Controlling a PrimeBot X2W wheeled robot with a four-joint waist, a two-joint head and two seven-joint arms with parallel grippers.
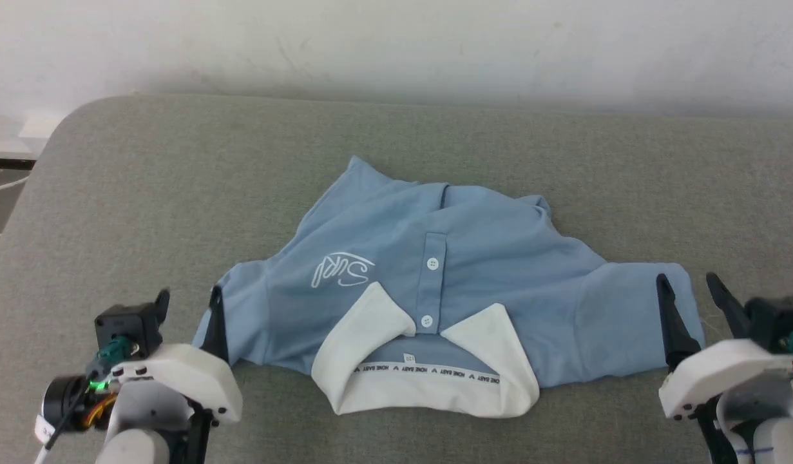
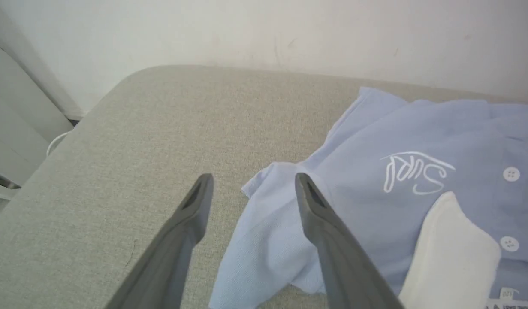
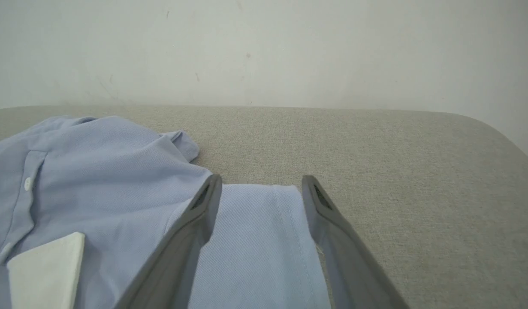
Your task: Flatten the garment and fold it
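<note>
Two open, empty grippers: left gripper (image 1: 189,303) at one sleeve, right gripper (image 1: 686,290) astride the other, garment (image 1: 499,277) bunched front-up on grey upholstery (image 1: 177,180), collar nearest; likely to pinch a single layer and drag wrinkles in rather than flatten.

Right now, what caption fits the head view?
Open left gripper and open right gripper flank a rumpled blue polo shirt on grey upholstery.

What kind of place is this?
Likely an indoor room, maybe a test lab: grey fabric-covered surface with rounded corners, plain scuffed white wall behind it, one polo shirt laid out.
</note>
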